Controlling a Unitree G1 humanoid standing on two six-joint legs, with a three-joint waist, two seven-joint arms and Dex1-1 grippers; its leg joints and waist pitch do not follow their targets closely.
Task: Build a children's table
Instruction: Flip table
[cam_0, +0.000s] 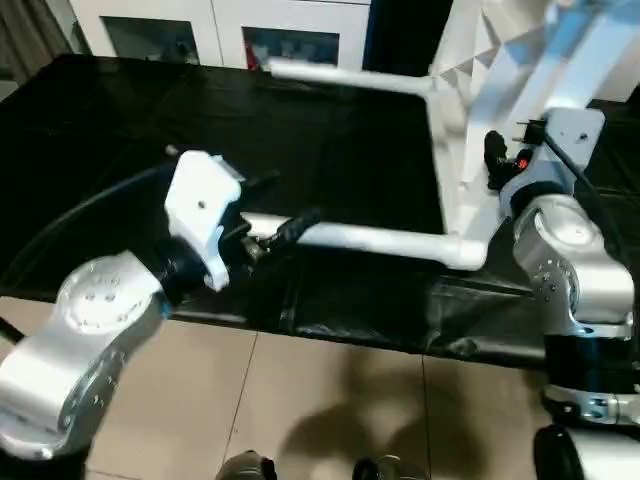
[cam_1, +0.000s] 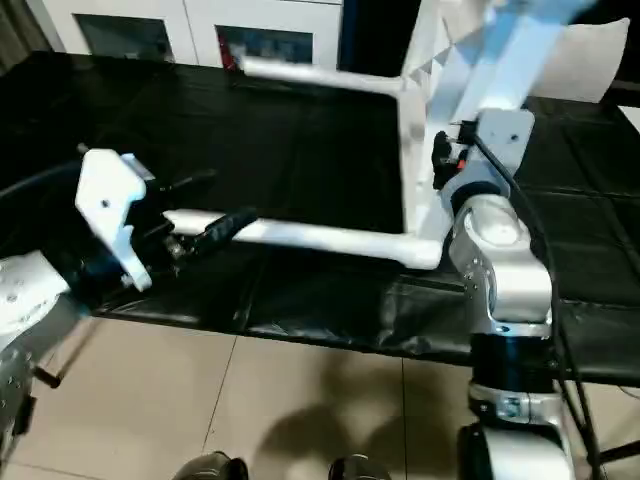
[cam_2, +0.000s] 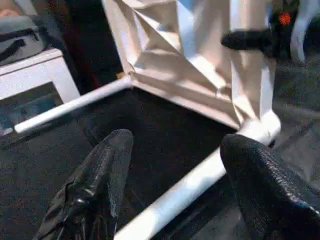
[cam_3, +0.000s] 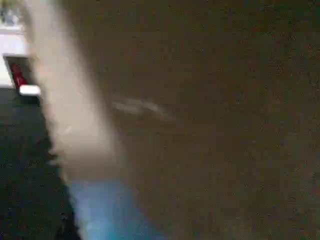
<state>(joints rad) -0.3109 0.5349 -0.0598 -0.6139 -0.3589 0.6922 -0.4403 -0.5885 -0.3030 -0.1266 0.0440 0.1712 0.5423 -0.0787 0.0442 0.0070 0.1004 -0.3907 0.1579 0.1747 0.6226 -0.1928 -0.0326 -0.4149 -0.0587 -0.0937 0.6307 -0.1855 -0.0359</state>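
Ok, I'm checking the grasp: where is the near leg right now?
In the left eye view the near leg lies across the black table, plugged into the tabletop on the right, its free end between the left gripper fingers.

Blurred pale surface (cam_3: 75, 115) v. close, dark cloth (cam_3: 25, 200) beside, red spot (cam_3: 18, 76)

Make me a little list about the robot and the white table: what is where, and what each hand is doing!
Table top: white table top stands on its edge on the black work table, ribbed side showing.
Legs fitted: two, a near leg and a far leg, both pointing toward the robot's left.
Left gripper: left gripper is open, one of the fingers on each side of the near leg.
Right gripper: right gripper is at the table top's edge; grip unclear.
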